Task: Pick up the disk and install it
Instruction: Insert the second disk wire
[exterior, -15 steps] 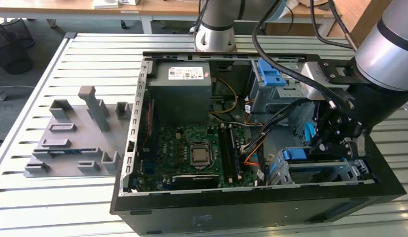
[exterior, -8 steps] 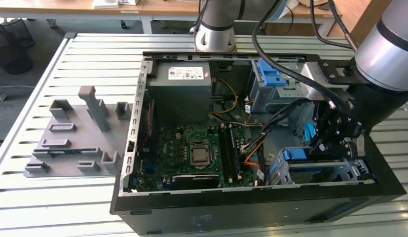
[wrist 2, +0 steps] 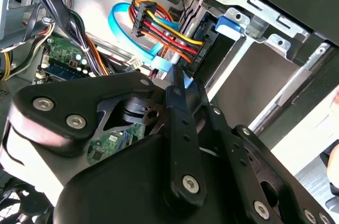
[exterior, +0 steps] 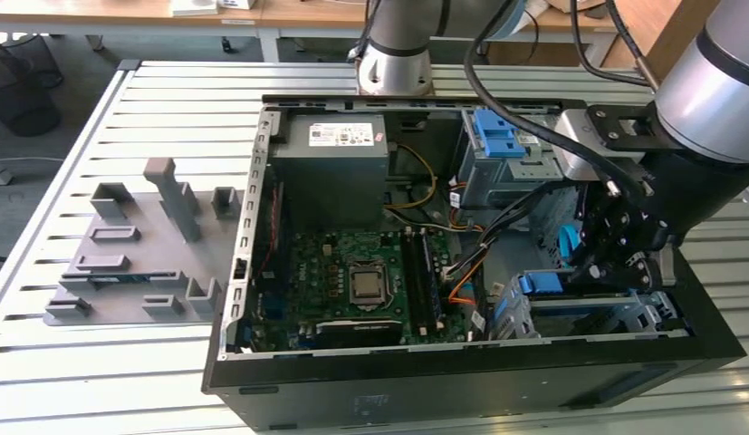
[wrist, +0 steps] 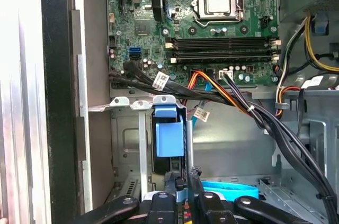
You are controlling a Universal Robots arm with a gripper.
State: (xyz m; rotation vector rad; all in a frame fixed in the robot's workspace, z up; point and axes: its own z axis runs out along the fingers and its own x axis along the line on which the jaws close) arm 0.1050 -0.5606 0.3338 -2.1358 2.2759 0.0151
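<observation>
Black gripper (wrist: 183,192) inside open black PC case (exterior: 471,390), jaws part open at blue-railed silver hard disk (wrist: 168,139), standing on edge in grey metal drive cage (wrist: 127,144) beside green motherboard (exterior: 350,272).

The drive bay (wrist: 169,144) is crossed at its 12 o'clock side by a cable bundle (wrist: 233,99), and is flanked by the metal cage wall (wrist: 124,144) at 9 o'clock; open chassis floor (wrist: 233,150) is left at 3 o'clock
</observation>
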